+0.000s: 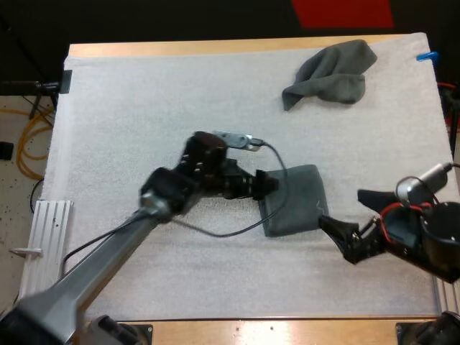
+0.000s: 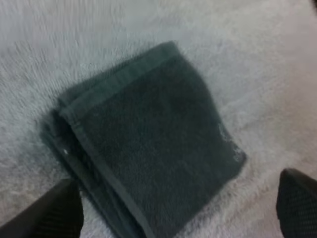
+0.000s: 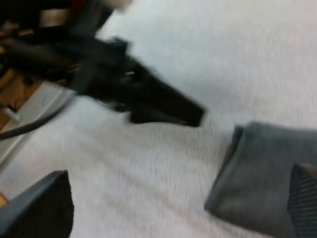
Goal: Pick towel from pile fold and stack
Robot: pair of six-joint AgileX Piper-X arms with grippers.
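The folded towel (image 1: 296, 203) lies flat on the white mat (image 1: 144, 115), a squared dark grey-green bundle with its layered edges showing along one side in the left wrist view. The left gripper (image 1: 272, 184) stands at the side of the folded towel nearer the left arm, just beside its edge. In the high view its tip overlaps that edge, and contact cannot be confirmed there. In the left wrist view its two fingers stand wide apart, released, one just off the towel's layered side and the other over bare mat past the opposite corner. Neither presses on the cloth. The right gripper (image 1: 350, 215) hovers at the opposite side of the folded towel, by the corner nearest the right arm. Its fingers are spread and hold nothing. In the right wrist view one finger hangs over the towel's surface and the other is well apart from it over the mat. The lower fingertip is well clear of the towel's corner. The crumpled towel (image 1: 332, 73) lies in a loose heap well beyond the folded towel, toward the far right part of the mat, apart from both grippers. The mat covers most of the wooden table (image 1: 237, 332).
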